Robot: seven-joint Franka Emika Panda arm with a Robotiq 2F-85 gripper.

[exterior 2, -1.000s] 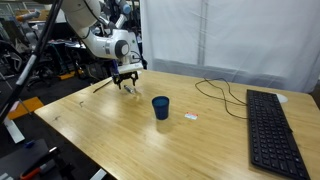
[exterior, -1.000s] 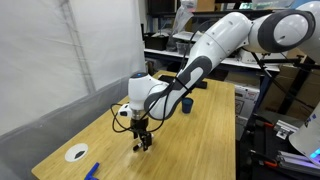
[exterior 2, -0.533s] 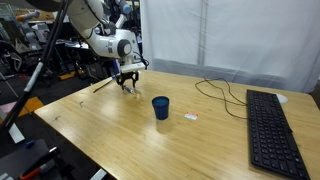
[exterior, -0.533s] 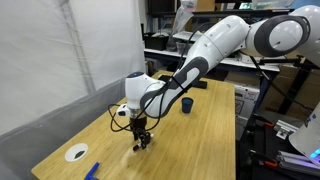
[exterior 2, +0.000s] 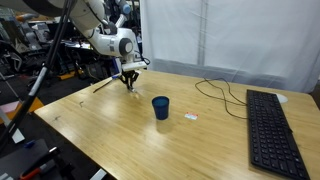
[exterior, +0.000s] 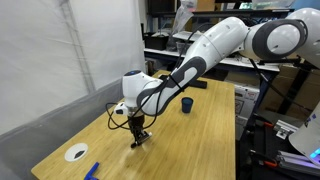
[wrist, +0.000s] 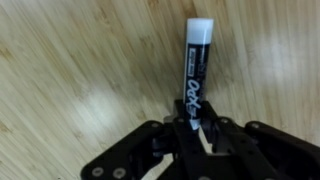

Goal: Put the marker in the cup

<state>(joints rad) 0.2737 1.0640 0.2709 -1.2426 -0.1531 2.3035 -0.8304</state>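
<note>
The marker [wrist: 195, 70] is a slim black pen with a white cap, lying on the wooden table and pointing away from my wrist camera. My gripper [wrist: 190, 128] is shut on the marker's black lower end, fingers pressed on both sides. In both exterior views the gripper [exterior: 138, 140] [exterior 2: 129, 84] is down at the tabletop, and the marker itself is too small to make out there. The dark blue cup [exterior 2: 160, 107] [exterior: 186, 104] stands upright on the table, well apart from the gripper.
A black keyboard [exterior 2: 272, 130] lies along one side of the table, with a thin cable [exterior 2: 222, 92] near it. A white disc [exterior: 77, 153] and a flat bright-blue object [exterior: 92, 171] sit at a corner. A small white scrap [exterior 2: 191, 117] lies beside the cup.
The gripper's fingers have closed from wide open onto the marker. The arm has stayed at about the same spot, low over the table.
</note>
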